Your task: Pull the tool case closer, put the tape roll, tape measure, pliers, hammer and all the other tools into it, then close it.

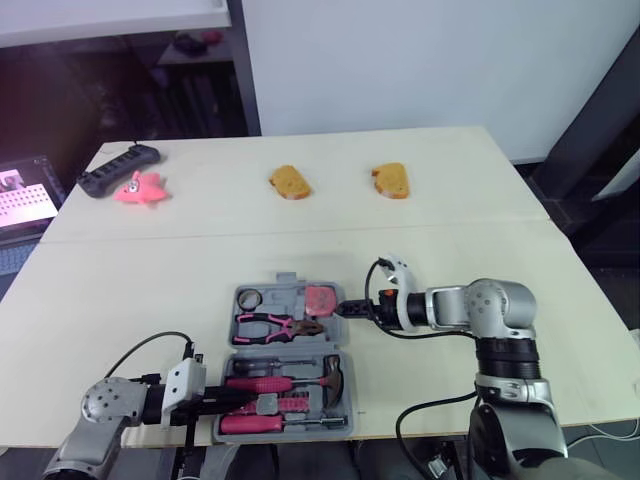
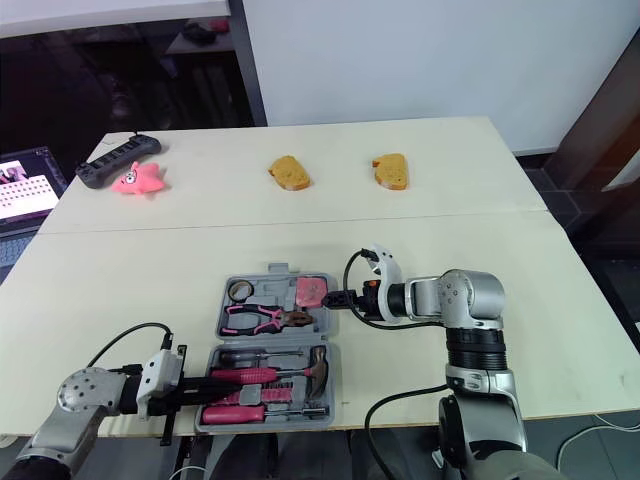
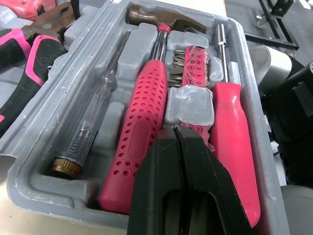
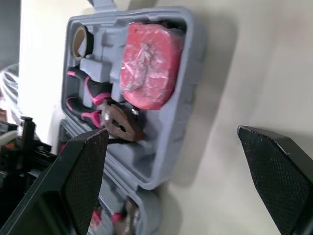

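Tool case (image 1: 286, 278) on pale table (image 1: 450, 230), white wall (image 1: 400, 60) behind.

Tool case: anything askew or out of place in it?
Nothing stands out. The tape roll, pliers and tape measure lie in the tool case's far half, the hammer and screwdrivers in the near half, all seated in their moulds.

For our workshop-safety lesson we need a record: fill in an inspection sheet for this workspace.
Surface: pale wooden table, seam across.
Job's things: grey plastic tool case open; pink tape measure, pink-handled pliers, tape roll, pink-handled hammer inside.
Clutter: two brown bread slices, pink toy, black power strip, far side.
Grippers: left gripper shut over case's near half; right gripper open beside tape measure.
Cables: black cable at each arm.
Surroundings: white wall, lit screen at left.
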Robot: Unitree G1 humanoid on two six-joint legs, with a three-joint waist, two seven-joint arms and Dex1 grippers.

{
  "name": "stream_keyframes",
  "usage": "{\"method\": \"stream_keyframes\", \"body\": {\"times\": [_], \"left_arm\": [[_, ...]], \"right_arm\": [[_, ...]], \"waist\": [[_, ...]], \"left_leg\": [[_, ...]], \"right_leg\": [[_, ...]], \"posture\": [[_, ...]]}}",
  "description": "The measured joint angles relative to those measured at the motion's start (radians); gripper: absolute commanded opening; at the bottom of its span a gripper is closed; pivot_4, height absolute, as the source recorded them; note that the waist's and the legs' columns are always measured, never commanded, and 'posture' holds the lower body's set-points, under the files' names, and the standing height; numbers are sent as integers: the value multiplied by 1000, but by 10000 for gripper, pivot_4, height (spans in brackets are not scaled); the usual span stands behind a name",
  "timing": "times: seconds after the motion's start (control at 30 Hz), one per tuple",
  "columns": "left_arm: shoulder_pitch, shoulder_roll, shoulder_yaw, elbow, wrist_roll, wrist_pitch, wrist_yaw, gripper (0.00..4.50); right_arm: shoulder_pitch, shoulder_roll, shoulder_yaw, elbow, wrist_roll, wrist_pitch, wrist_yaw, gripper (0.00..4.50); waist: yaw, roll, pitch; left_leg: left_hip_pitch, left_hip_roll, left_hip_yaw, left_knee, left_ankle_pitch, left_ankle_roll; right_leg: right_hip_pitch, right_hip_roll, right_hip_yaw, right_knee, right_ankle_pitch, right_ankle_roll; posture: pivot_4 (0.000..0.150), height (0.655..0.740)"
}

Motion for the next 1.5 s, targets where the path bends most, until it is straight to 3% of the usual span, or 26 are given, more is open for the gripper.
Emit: {"method": "stream_keyframes", "body": {"times": [0.63, 0.83, 1.13, 1.5], "left_arm": [[-16, 20, -14, 12, 0, -1, -8, 0], [-31, 21, -18, 25, 0, -2, -19, 0], [-37, 23, -21, 27, -1, 5, -20, 0], [16, 53, 47, -71, -80, 183, 6, 0]], "right_arm": [[-89, 114, -75, 270, 22, -173, -10, 44454], [-61, 96, -73, 224, 61, -184, 50, 44454], [-9, 10, 46, 55, 104, -199, 166, 44454], [11, -22, 106, 18, 121, -224, 199, 44454]], "waist": [[-13, 0, 0], [-12, 1, 0], [-10, 1, 0], [-16, -1, 1]], "left_leg": [[2, 0, 0, 0, 0, 0], [1, 0, 0, -1, 0, 0], [1, 0, -1, -1, 0, 0], [-2, 1, -1, -1, 0, 0]], "right_leg": [[2, 1, 0, 0, 0, 0], [2, 1, 0, 0, 0, 0], [2, 1, 0, 0, 0, 0], [-3, 2, 0, 1, 0, 0]], "posture": [[1500, 7400], [1500, 7400], [1500, 7400], [1500, 7400]]}}
